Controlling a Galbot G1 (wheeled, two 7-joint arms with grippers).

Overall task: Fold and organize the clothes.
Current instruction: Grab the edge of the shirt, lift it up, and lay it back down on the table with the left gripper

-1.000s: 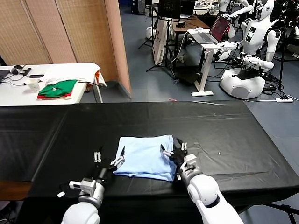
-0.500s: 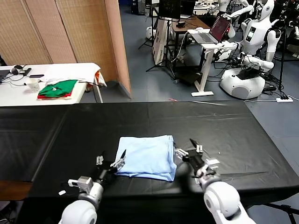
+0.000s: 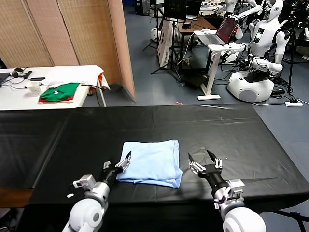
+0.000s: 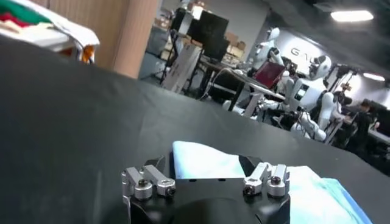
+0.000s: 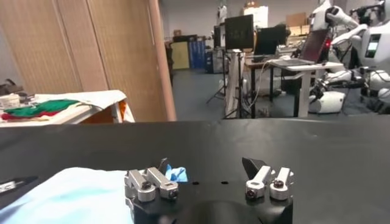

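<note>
The right (image 3: 204, 160) gripper has drawn back low in frame, jaws released, while the left, also open, lowers at the left edge of the folded shirt (image 3: 150, 162) on the counter (image 3: 231, 130), not yet finished.

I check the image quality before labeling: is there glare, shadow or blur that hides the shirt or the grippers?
Head view: even light; the black table shows faint sheen, and the folded T-shirt is sharp. Left wrist view: dim, the background soft, the left gripper clear. Right wrist view: bright and sharp on the right gripper.
</note>
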